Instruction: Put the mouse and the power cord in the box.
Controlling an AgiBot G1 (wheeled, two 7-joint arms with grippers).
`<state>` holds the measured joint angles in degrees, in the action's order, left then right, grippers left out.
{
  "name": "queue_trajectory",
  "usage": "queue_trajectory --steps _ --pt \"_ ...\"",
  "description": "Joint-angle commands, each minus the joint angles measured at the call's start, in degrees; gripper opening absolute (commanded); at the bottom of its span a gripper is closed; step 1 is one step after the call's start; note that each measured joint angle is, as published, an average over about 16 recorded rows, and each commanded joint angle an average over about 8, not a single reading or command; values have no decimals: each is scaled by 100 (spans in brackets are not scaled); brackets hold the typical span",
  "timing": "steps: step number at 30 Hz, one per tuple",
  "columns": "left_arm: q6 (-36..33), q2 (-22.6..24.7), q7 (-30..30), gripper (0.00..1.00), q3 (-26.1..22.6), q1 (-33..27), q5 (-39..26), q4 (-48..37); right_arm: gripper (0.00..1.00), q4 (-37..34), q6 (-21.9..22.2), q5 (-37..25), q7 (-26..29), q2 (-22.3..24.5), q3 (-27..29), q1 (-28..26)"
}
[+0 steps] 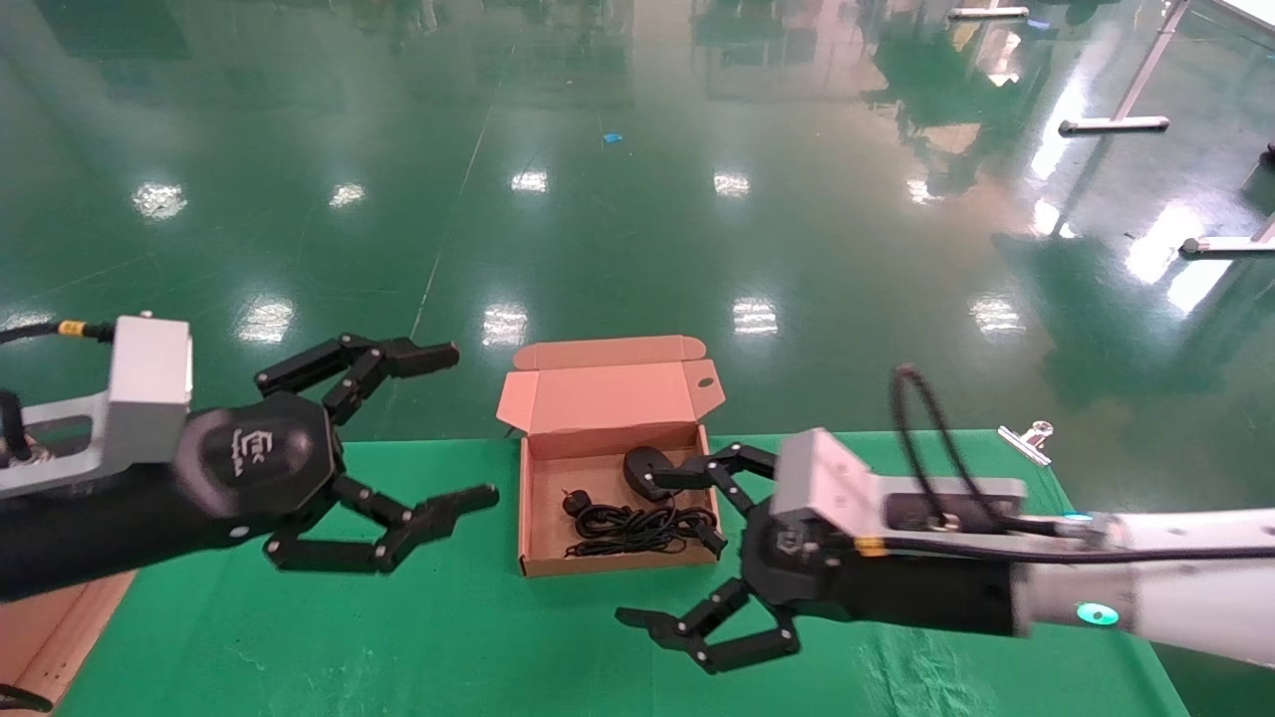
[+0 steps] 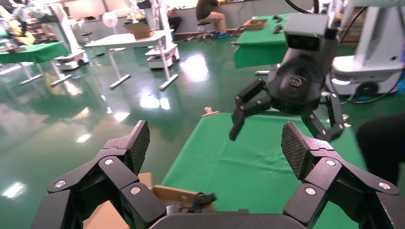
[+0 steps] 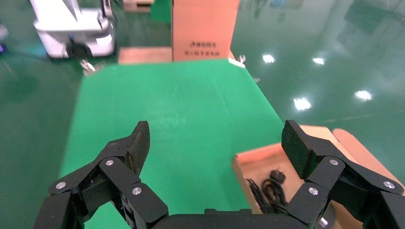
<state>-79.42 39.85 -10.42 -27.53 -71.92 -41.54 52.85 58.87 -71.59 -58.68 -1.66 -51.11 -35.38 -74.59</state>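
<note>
The box (image 1: 539, 498) stands open on the green table, its lid tilted up at the back. The power cord (image 1: 637, 528) lies coiled on the box floor. The mouse (image 1: 644, 468) rests at the box's back right, beside the upper fingertip of my right gripper (image 1: 642, 548). That gripper is open, just off the box's right wall, holding nothing. My left gripper (image 1: 473, 423) hovers open to the left of the box, also empty. The right wrist view shows the box (image 3: 260, 157) and the power cord (image 3: 273, 185) past the open fingers (image 3: 138, 140). The left wrist view catches a box corner (image 2: 165, 193).
A metal clip (image 1: 1031, 438) sits at the table's far right edge. A flat cardboard piece (image 1: 40, 627) lies off the table's left front corner. A tall carton (image 3: 204, 28) stands beyond the table's left end. Green cloth (image 1: 398, 627) stretches in front of the box.
</note>
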Motion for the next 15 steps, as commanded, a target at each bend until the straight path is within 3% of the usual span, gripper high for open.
queue_trajectory --steps 1,15 --pt "-49 -38 166 100 90 81 -2 163 100 131 -125 149 110 143 172 116" --pt "-400 -308 1350 100 734 661 -20 1322 100 1060 -1017 1212 895 1159 1395 939"
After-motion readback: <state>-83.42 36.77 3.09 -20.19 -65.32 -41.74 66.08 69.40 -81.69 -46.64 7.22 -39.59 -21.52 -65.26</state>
